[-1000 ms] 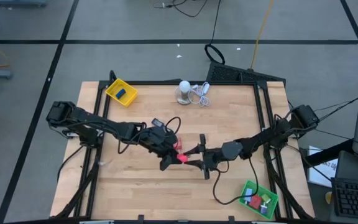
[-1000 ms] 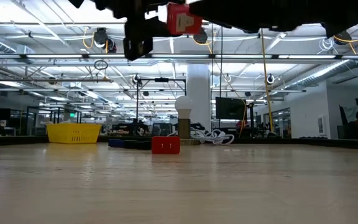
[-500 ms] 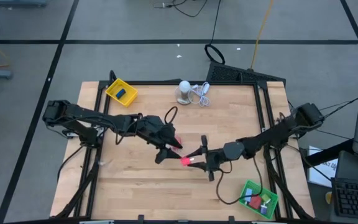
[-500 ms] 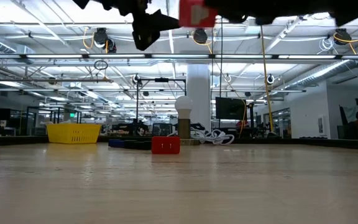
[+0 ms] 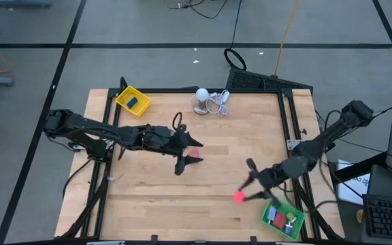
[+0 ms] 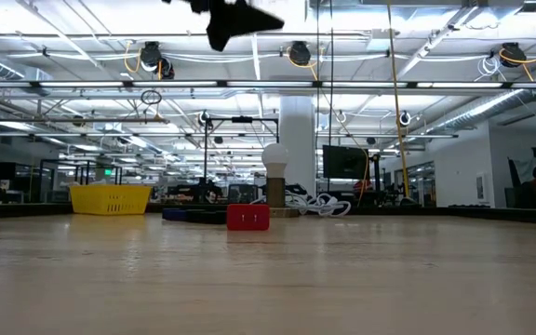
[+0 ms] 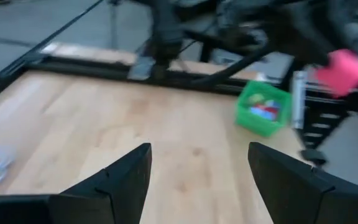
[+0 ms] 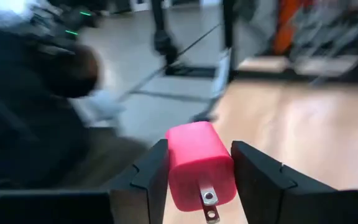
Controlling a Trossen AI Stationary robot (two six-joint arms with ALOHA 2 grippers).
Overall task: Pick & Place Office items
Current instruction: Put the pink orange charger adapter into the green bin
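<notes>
A pink block [image 8: 199,163] with a metal prong sits in my shut right gripper [image 5: 245,192], in the air just left of the green tray [image 5: 282,218] at the near right corner. A red block [image 5: 194,156] rests flat on the table's middle, and the low view shows it too, the red block [image 6: 247,217]. My left gripper [image 5: 186,155] hangs open above it and holds nothing. In the left wrist view its fingers stand wide apart, with the pink block [image 7: 345,70] far off. My right gripper pinches the pink block's two opposite sides [image 8: 174,168] between its two fingers [image 8: 143,182]. The fingers lie about level and reach in from the table's right side. The block is lifted clear of the table, its prong [image 8: 207,200] turned back toward the wrist.
The green tray holds several small coloured pieces. A yellow tray [image 5: 133,101] with a blue piece stands at the far left corner. A white round object [image 5: 202,100] with coiled cable sits at the far edge. Dark frame rails run along the table's sides.
Both grippers met at the pink block over the table's middle. My left gripper has opened, let go and drawn back a little toward the far side, rising. My right gripper has swung the block toward the near right corner and the green tray, rolling as it went.
</notes>
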